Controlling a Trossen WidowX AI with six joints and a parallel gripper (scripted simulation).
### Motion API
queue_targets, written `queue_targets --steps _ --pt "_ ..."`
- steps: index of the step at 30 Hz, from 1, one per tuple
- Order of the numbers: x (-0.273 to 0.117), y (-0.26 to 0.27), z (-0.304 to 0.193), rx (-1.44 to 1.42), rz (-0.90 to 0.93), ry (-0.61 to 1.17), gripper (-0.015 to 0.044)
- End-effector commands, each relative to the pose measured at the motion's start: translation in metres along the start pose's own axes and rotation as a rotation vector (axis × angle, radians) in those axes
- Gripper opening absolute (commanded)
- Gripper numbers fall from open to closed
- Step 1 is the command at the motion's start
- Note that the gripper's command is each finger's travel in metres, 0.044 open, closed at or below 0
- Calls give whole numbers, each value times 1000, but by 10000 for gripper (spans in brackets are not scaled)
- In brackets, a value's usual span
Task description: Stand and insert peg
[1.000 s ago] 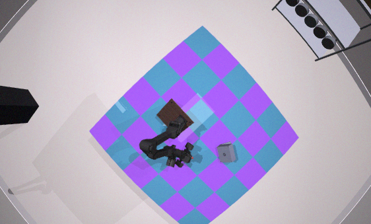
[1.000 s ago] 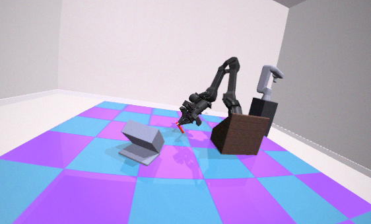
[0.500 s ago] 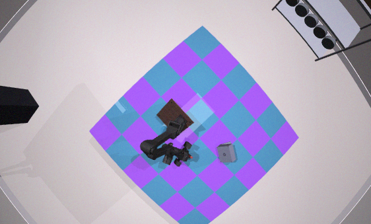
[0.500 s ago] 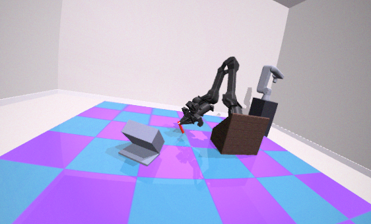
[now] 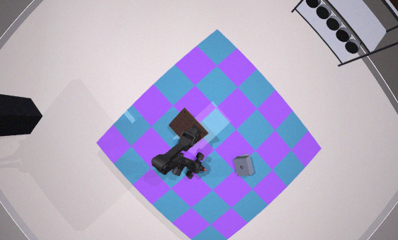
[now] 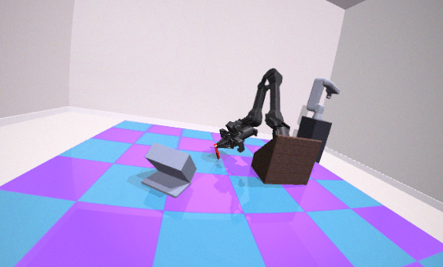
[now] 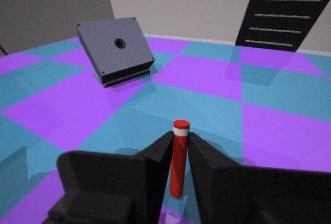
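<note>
Checkered mat (image 5: pixel 217 47) (image 6: pixel 197 238) (image 7: pixel 202 75) beneath red peg (image 5: pixel 205 170) (image 6: pixel 217 152) (image 7: pixel 178 165)

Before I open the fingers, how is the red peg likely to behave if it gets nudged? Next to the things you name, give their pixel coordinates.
The red peg (image 5: pixel 205 170) (image 6: pixel 217 152) (image 7: pixel 178 167) looks slim and tall, so it would probably tip easily. Its round sides suggest it might roll once down. Its straight shape suggests it's stiff.

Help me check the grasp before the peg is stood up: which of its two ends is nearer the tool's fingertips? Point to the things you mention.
The banded end (image 6: pixel 216 146) (image 7: pixel 181 130): its white band sits at the fingertips of the tool (image 5: pixel 202 168) (image 6: pixel 217 146) (image 7: pixel 180 136), while the plain end (image 6: pixel 218 157) (image 7: pixel 176 193) points down, away from them.
</note>
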State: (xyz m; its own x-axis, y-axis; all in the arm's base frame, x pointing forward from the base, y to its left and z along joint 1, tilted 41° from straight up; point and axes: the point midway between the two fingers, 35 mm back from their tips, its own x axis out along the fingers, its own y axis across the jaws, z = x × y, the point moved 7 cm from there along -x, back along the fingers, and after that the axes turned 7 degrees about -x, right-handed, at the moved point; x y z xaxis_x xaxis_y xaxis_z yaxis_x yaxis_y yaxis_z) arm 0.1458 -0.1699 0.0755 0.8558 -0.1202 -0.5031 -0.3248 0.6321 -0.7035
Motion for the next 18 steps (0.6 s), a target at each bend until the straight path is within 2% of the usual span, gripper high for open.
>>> queue_targets --steps 1,18 --pt "-2 1 -4 -1 -4 -42 49" --pt "-11 3 -20 0 -21 -188 49"
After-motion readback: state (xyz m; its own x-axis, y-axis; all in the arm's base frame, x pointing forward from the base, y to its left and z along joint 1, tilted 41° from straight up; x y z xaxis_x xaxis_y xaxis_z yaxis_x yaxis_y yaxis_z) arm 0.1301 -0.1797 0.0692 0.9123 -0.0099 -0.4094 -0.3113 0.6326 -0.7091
